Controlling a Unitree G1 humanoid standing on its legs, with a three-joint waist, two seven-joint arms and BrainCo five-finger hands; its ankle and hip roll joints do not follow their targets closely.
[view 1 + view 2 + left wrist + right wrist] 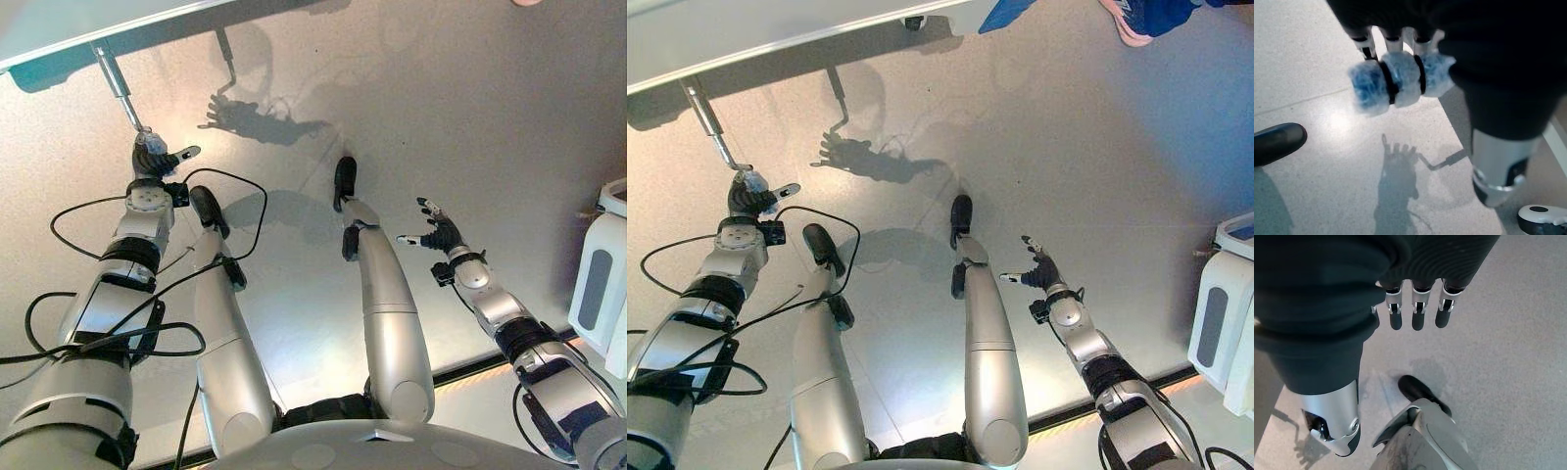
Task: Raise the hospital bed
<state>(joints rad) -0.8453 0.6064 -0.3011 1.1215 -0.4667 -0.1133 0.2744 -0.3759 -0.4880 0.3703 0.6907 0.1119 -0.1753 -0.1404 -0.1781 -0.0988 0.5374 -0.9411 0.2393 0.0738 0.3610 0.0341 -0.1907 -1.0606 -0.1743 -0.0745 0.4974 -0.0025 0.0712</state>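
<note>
Left hand [152, 157] is open at the crank handle [119, 86] under the bed edge [88, 29]; cranking has not started yet; right hand [438, 232] hangs open, well apart

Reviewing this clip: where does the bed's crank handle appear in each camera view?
Left eye view: crank handle at upper left, slanting from the bed frame down to the left robot hand.
Right eye view: upper left again.
Left wrist view: its blue-white padded grip by open fingers.
Right wrist view: right robot hand open above floor.
Shared landmark: the left robot hand open at it.
</note>
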